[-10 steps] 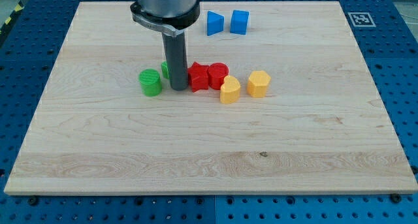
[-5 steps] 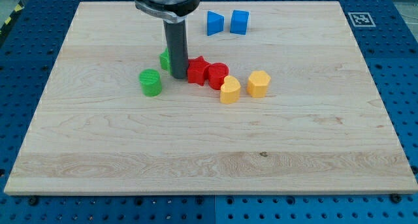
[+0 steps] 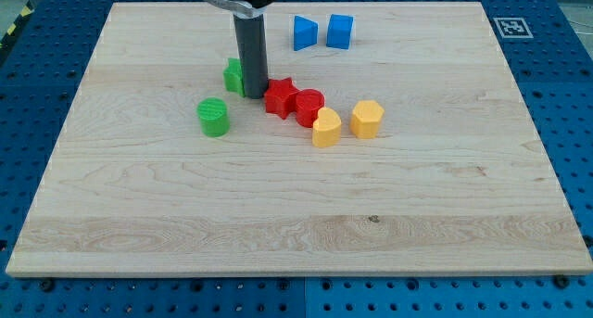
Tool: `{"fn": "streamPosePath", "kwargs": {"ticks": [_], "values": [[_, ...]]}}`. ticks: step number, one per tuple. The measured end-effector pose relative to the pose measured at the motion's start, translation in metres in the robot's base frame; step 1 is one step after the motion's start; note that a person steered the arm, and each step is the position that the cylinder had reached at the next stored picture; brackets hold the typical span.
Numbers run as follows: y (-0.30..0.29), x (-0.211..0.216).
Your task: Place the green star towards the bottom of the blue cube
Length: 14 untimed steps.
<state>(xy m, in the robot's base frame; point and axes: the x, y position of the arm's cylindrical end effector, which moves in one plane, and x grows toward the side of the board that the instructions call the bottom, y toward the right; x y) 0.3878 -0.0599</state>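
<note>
Nearest the view's bottom, well below and to the right of my tip, sit a yellow heart-shaped block and a yellow hexagonal block. The green cylinder lies below and to the left of my tip. The red cylinder touches the red star, which sits just right of my tip. The green star, partly hidden behind the rod, is at my tip's left, touching or nearly so. My tip is a bare rod; it grasps nothing. Far above and to the right stand a blue wedge-like block and the blue cube on the wooden board.
</note>
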Motion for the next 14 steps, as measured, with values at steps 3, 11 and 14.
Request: {"fn": "streamPosePath", "kwargs": {"ticks": [3,11,14], "values": [[-0.026,-0.008],[-0.091,-0.049],[-0.061,-0.067]]}}
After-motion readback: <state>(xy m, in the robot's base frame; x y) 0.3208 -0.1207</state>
